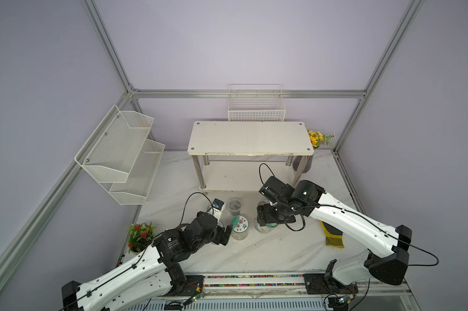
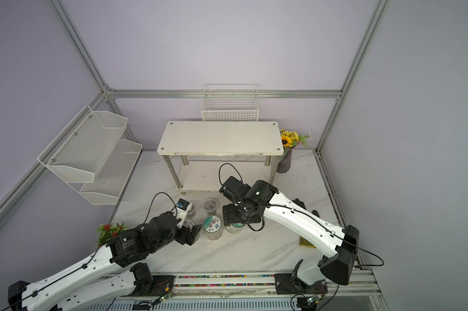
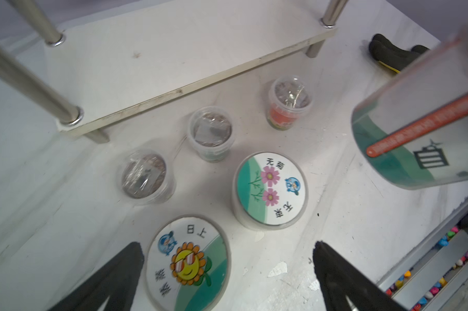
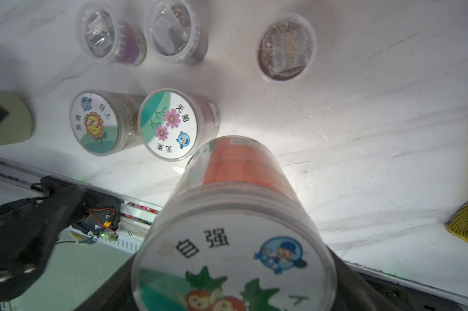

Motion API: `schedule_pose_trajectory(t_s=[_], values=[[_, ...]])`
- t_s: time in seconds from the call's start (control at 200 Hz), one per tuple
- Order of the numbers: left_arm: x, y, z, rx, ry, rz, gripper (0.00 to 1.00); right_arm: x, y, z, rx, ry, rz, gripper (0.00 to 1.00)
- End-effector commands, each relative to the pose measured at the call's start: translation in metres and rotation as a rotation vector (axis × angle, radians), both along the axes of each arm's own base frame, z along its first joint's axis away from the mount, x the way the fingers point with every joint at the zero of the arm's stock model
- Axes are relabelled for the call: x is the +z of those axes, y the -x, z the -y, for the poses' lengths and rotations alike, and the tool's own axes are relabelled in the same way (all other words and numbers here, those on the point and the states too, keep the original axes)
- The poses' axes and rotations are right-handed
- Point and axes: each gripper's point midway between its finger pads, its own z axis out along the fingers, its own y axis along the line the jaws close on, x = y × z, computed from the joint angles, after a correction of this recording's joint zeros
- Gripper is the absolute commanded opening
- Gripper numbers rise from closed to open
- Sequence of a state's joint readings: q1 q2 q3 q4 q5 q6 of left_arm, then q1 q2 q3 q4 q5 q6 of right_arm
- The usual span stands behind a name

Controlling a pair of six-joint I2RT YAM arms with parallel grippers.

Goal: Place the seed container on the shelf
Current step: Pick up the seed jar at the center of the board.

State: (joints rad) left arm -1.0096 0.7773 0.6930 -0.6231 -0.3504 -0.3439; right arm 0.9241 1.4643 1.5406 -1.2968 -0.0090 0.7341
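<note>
Our right gripper has its jaws clamped on the seed jar. It holds the jar tilted, in front of the shelf. Our left gripper hangs over the sun jar with its jaws wide apart. The flower jar stands between the two grippers. Three small cups sit on the table, just before the shelf's low board.

The seed container lid, lower centre, reads "自强". The sunflower lid reads "蒸蒸日上". The pink-flower lid reads "无菊", "无束".
</note>
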Motion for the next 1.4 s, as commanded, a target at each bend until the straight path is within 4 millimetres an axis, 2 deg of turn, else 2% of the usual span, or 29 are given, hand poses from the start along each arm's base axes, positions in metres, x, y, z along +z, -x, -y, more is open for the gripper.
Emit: schedule_pose_trajectory(t_s=[0.0,0.09,0.42,0.69,1.04,1.395], values=[[0.023,0.000,0.032,-0.105,0.045,0.186,1.00,0.014,-0.002,-0.011,0.049,-0.070,0.004,0.59],[0.026,0.009,0.045,-0.166,0.086,0.239,1.00,0.018,-0.001,-0.013,0.059,-0.095,-0.001,0.58],[0.046,0.031,0.068,-0.337,0.244,0.358,1.00,0.025,0.005,-0.022,0.117,-0.201,-0.029,0.58],[0.060,0.048,0.080,-0.487,0.262,0.441,1.00,0.029,0.006,-0.025,0.149,-0.242,-0.051,0.58],[0.071,0.044,0.087,-0.492,0.260,0.506,1.00,0.029,0.013,-0.036,0.198,-0.290,-0.083,0.58],[0.077,0.036,0.085,-0.453,0.251,0.547,1.00,0.031,0.019,-0.044,0.240,-0.335,-0.103,0.58]])
